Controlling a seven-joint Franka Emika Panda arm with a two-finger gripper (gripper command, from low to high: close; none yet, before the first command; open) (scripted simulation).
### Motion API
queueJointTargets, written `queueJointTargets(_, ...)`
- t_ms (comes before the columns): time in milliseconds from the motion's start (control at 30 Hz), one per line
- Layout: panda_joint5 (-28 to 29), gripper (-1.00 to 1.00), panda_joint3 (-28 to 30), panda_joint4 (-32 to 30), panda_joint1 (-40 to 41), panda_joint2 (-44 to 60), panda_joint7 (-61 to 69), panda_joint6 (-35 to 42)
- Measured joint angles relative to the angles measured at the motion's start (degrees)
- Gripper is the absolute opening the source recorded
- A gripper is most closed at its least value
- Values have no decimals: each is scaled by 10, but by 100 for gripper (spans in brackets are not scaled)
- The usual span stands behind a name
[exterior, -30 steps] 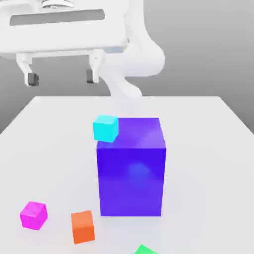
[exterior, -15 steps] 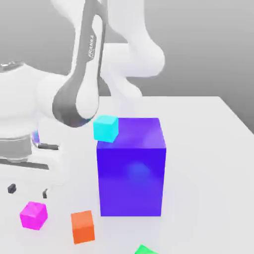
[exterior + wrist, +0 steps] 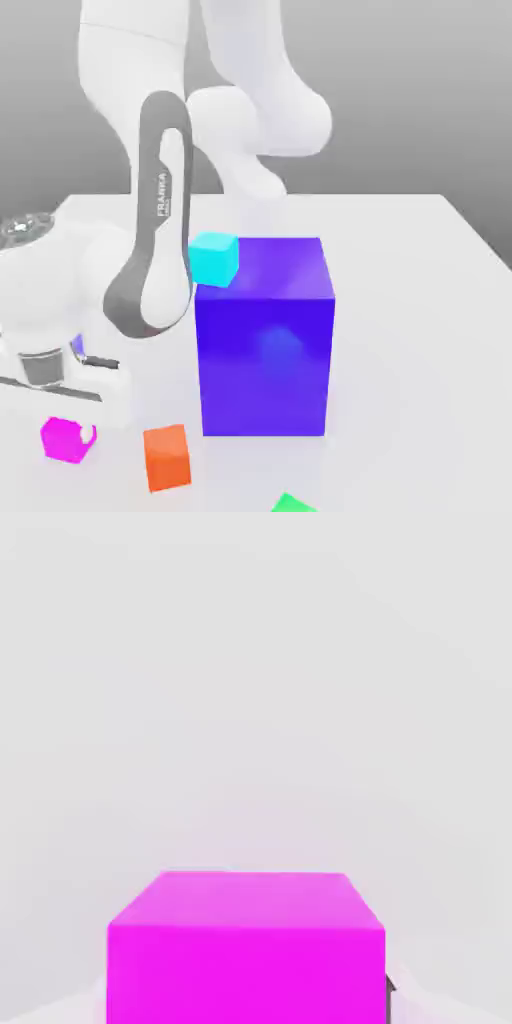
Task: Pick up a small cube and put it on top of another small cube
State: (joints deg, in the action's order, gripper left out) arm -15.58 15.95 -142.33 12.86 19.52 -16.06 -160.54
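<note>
A small magenta cube (image 3: pixel 60 443) lies on the white table (image 3: pixel 410 300) at the front of the exterior view's left. My gripper (image 3: pixel 68 430) has come straight down over it, and the white hand hides the cube's top. In the hand view the magenta cube (image 3: pixel 246 952) sits between the jaws, with a dark fingertip (image 3: pixel 390 994) pressed against its side. A small orange cube (image 3: pixel 167 456) rests just to the right of it. At the upper left corner of the big blue block (image 3: pixel 265 350) shows a small cyan cube (image 3: pixel 214 259).
The tall blue block stands mid-table, close to the right of my arm's grey link (image 3: pixel 160 260). A corner of a green cube (image 3: pixel 292 504) peeks in at the front edge. Open table surface stretches to the exterior view's right.
The hand dropped from high above the table to the magenta cube at the front left, and its fingers went from wide apart to closed against the cube. The cubes have not moved.
</note>
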Motion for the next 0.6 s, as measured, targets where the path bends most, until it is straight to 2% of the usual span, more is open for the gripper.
queueJointTargets(67, 29, -100, 18, -6, -19, -37, -22, 30)
queueJointTargets(333, 105, -100, -69, 81, -166, -50, -95, 123)
queueJointTargets(467, 116, -100, -108, 127, -213, 18, -107, 98)
queueJointTargets(500, 115, 100, -111, 131, -215, 34, -107, 86)
queueJointTargets(600, 115, 100, -111, 131, -215, 34, -107, 86)
